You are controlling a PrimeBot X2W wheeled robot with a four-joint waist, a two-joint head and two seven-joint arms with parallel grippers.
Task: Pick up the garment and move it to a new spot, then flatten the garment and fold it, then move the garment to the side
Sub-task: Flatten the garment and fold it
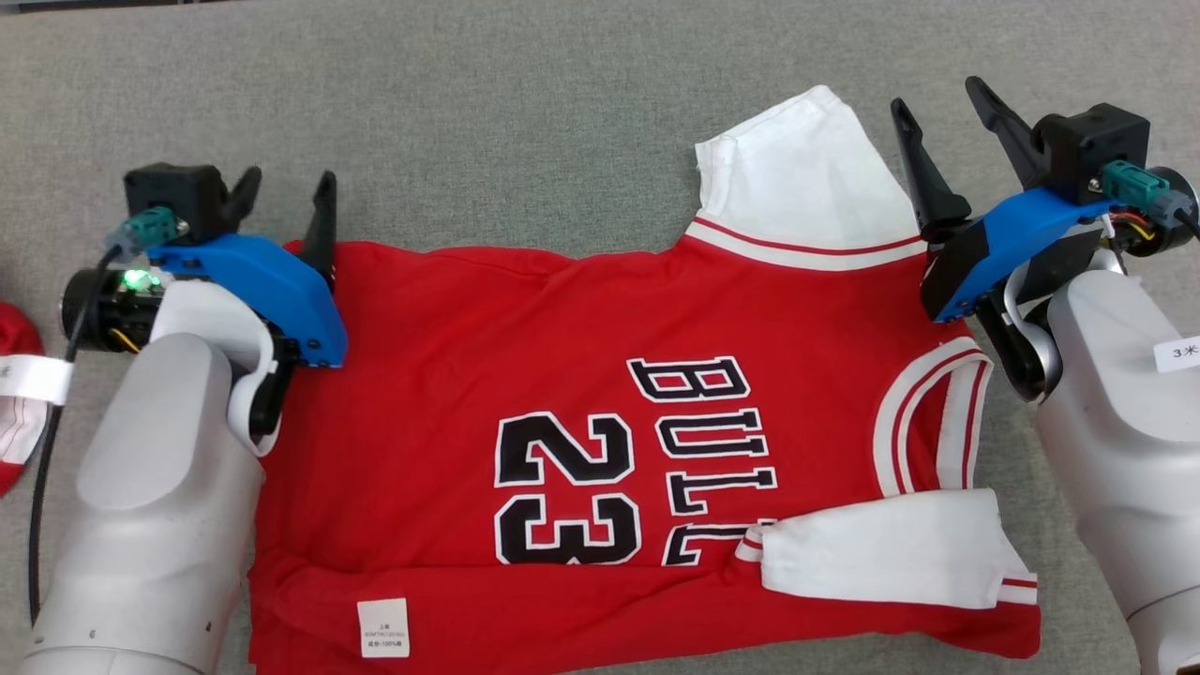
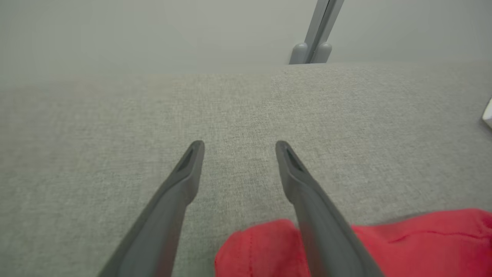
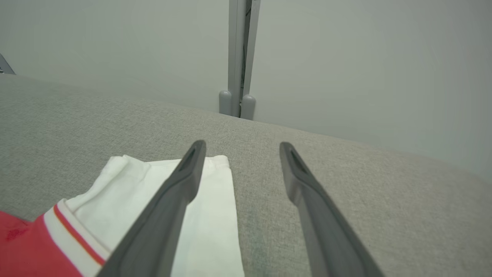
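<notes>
Red jersey garment [image 1: 562, 375] lies flat, printed side up, in the middle of the grey desk [image 1: 469, 122], hem to the left, shoulders to the right. Far sleeve [image 1: 797, 169], white, sticks out on the far side. Near sleeve [image 1: 881, 553], also white, is folded onto the red body. Left pincer [image 1: 289, 178] is wide and empty, one finger over the garment's far-left corner; contact unclear. Right pincer [image 1: 937, 94] is wide and empty, just beside the far sleeve. A red-and-white cloth [image 1: 14, 375] lies at the left edge.
</notes>
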